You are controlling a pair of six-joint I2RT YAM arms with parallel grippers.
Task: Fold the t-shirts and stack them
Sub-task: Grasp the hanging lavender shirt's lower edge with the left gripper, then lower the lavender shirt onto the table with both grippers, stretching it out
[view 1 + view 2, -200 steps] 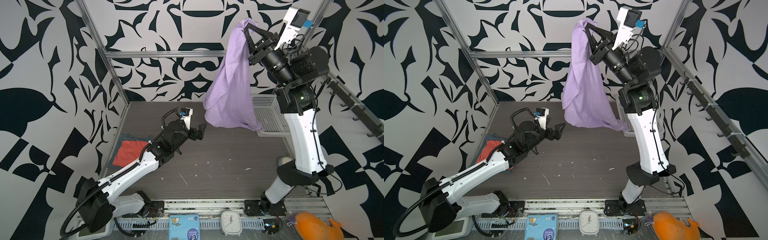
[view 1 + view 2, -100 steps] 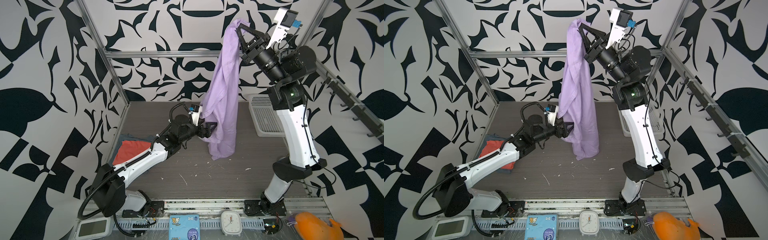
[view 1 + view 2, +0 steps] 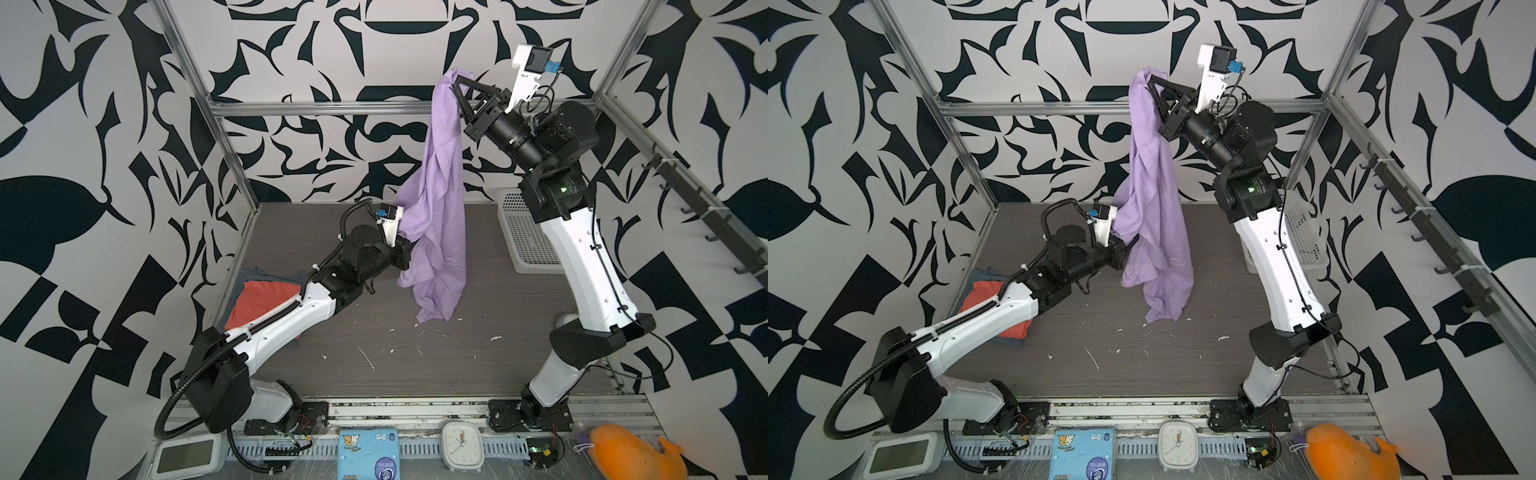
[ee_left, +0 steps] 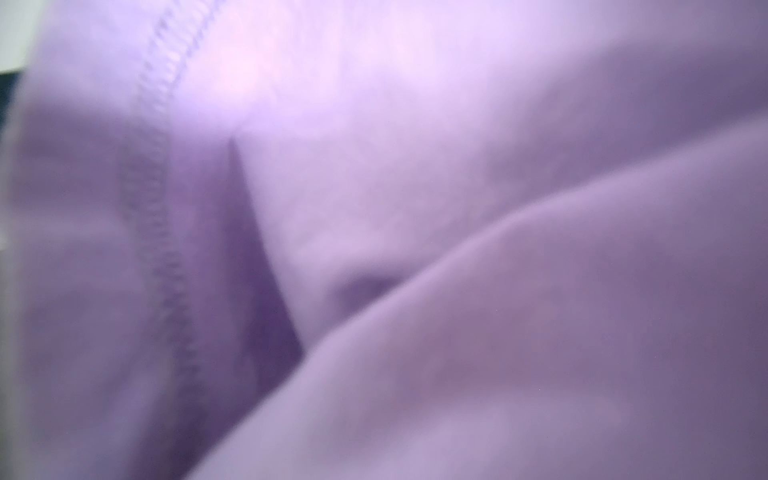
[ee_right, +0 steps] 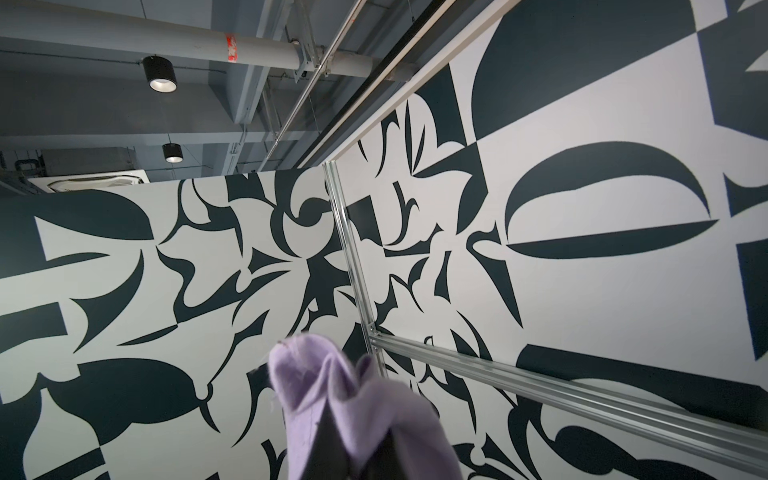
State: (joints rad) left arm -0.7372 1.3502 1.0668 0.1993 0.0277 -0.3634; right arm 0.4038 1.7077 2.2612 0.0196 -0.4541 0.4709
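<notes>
The lavender t-shirt hangs full length from my right gripper, which is raised high near the back wall and shut on the shirt's top bunch. The hem trails on the table. My left gripper reaches into the shirt's left side at mid height and is shut on its cloth, with the fingers buried in the folds. Lavender cloth fills the left wrist view. The coral-red t-shirt lies folded on the grey-blue t-shirt at the table's left edge, partly under my left arm.
A white perforated basket stands at the back right, behind my right arm. Along the front rail sit a blue packet, a white clock and an orange plush toy. A hook rail runs along the right wall.
My right arm swung the hanging lavender shirt leftward, away from the basket. My left arm reached into the cloth, and its jaws went from wide open to shut on it.
</notes>
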